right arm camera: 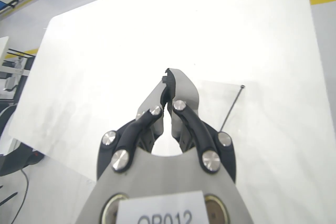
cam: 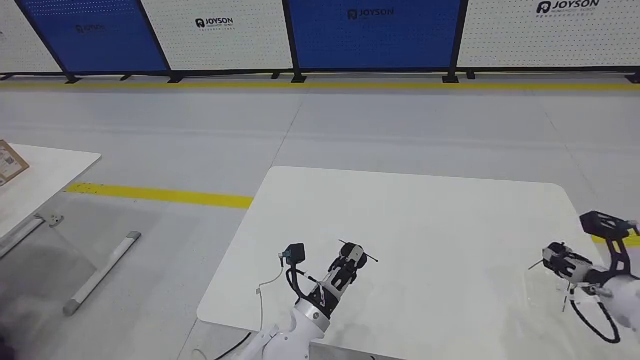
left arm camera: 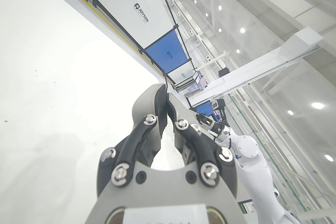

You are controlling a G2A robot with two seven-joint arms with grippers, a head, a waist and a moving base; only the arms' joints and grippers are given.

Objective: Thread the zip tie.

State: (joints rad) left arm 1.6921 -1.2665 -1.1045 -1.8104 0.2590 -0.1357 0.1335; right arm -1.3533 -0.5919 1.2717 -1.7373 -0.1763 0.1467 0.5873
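Left wrist view: the left pincer (left arm camera: pixel 166 96) has its two fingers pressed together on the zip tie (left arm camera: pixel 165 79), a thin black strip clamped between the dark pads; one end pokes out a short way past the fingertips; the white table (left arm camera: pixel 52 64) lies beneath this pincer. In the top view the tie crosses the tip of this pincer as a fine dark line; the right pincer (cam: pixel 553 258) is well apart from it, off to its right, near the table's edge. In the right wrist view the right pincer's fingers are closed tip to tip with no gap; a small black bit shows at the very tip, and I cannot tell whether it is pad or something held. Just beside this pincer runs a black strip (right arm camera: pixel 232 108), its small head at the end farther from the pincer, its other end passing behind a finger link; whether it touches the pincer I cannot tell.
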